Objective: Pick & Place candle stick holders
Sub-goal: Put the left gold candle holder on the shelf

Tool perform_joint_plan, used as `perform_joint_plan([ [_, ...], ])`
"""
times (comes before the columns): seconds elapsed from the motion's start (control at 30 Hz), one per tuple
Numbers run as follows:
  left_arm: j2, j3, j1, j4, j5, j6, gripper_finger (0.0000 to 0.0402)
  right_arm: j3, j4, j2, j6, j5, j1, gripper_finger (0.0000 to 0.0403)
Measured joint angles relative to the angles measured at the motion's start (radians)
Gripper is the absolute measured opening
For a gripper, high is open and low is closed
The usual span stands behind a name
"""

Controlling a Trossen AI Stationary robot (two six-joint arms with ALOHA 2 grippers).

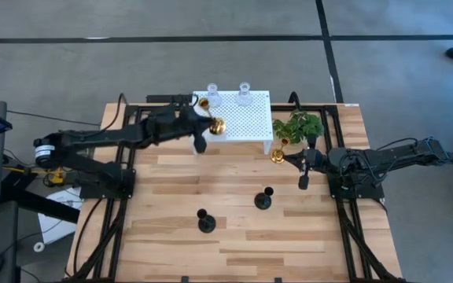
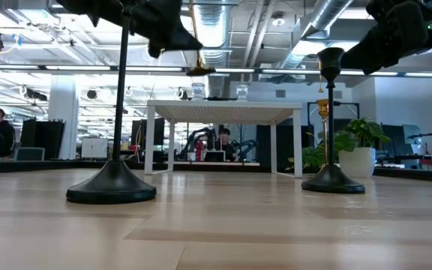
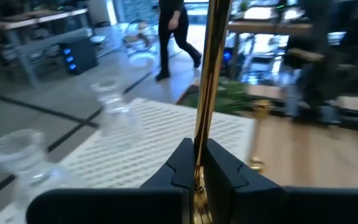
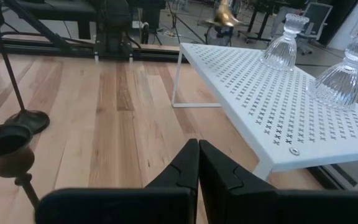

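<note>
My left gripper (image 1: 210, 118) is shut on a shiny gold candle stick holder (image 1: 217, 124) in the air over the left end of the white perforated rack (image 1: 250, 118). Two clear glass holders (image 1: 212, 96) (image 1: 244, 94) stand on the rack. My right gripper (image 1: 292, 159) is shut and empty, just right of a second gold holder (image 1: 278, 156) that stands on its base on the table. Two matte black holders (image 1: 205, 222) (image 1: 264, 198) stand on their round bases nearer the front. My left gripper pinches the gold holder's thin stem (image 3: 205, 118) between its two fingers (image 3: 225, 168), which lie across the stem. The holder is lifted clear above the rack, roughly upright, with its round base (image 2: 199, 71) hanging free below.
A green leafy plant (image 1: 299, 126) in a pot stands beside the rack's right end, close behind the second gold holder. Open wooden table lies between the rack and the black holders. A person walks in the room beyond the table.
</note>
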Motion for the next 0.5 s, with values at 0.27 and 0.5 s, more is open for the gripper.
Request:
perform_joint_plan([
  [0.27, 0.124, 0.074, 0.137, -0.008, 0.084, -0.017, 0.0014, 0.0, 0.0, 0.0, 0.0, 0.0, 0.0, 0.0],
  [0.5, 0.178, 0.091, 0.185, -0.014, 0.143, -0.038, 0.0014, 0.0, -0.001, 0.0, -0.003, 0.0, 0.0, 0.0],
])
